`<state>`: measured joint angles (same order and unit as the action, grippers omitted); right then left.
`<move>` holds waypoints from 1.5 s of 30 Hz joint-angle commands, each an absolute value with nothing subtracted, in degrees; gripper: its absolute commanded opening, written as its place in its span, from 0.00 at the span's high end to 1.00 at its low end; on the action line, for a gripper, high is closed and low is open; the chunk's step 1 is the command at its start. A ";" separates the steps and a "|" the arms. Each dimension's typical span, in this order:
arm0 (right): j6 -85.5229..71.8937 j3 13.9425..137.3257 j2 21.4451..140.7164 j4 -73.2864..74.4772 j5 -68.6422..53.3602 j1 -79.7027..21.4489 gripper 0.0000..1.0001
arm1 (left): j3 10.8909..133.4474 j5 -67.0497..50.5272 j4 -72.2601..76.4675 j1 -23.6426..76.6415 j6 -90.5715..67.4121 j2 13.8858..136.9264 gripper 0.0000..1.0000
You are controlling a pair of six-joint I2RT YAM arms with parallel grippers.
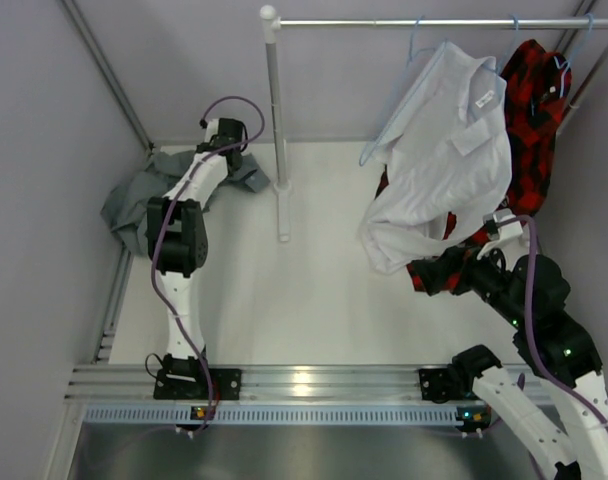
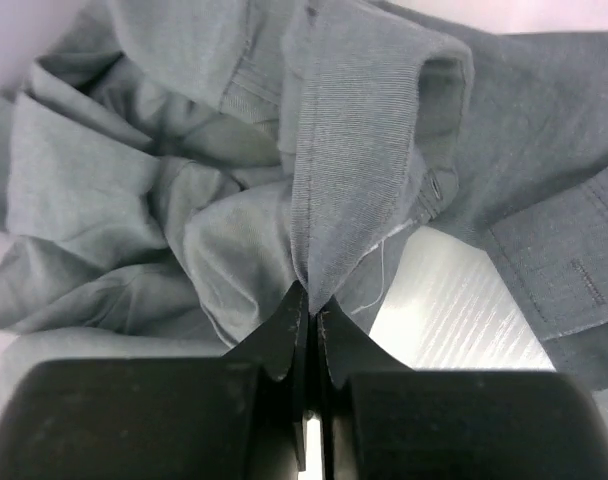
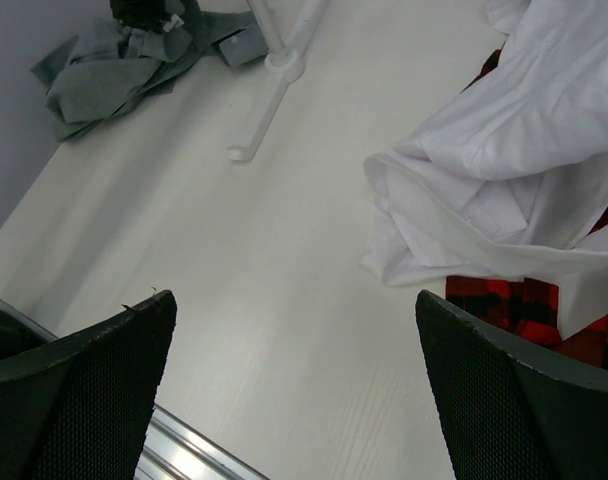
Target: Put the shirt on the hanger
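Note:
The grey shirt [image 1: 132, 205] lies crumpled in the table's far left corner. It fills the left wrist view [image 2: 134, 190] and shows far off in the right wrist view [image 3: 99, 65]. My left gripper [image 1: 222, 140] is over it and is shut on a raised fold of the cloth [image 2: 312, 300]. A light-blue wire hanger [image 1: 392, 112] hangs from the rail beside the white shirt. My right gripper [image 1: 454, 272] is open and empty [image 3: 296, 300], well above the table near the hanging shirts.
A white shirt [image 1: 444, 160] and a red-and-black plaid shirt [image 1: 532, 120] hang from the rail [image 1: 434, 22], their tails reaching the table [image 3: 284, 260]. The rack's post [image 1: 277, 120] and foot [image 1: 282, 215] stand mid-table. Walls close in the left side.

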<state>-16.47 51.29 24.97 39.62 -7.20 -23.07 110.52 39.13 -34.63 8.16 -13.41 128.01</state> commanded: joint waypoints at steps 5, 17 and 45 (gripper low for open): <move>-16.43 50.45 26.98 37.09 -7.29 -22.41 0.01 | 114.00 47.81 -33.05 15.98 -3.97 110.77 1.00; -16.35 52.82 29.01 34.10 -7.39 -22.32 0.01 | 127.34 70.92 -33.22 60.35 23.46 79.39 1.00; -22.35 37.87 45.87 -8.10 -38.63 -36.98 0.01 | 72.61 21.35 -35.77 65.83 -7.46 44.73 1.00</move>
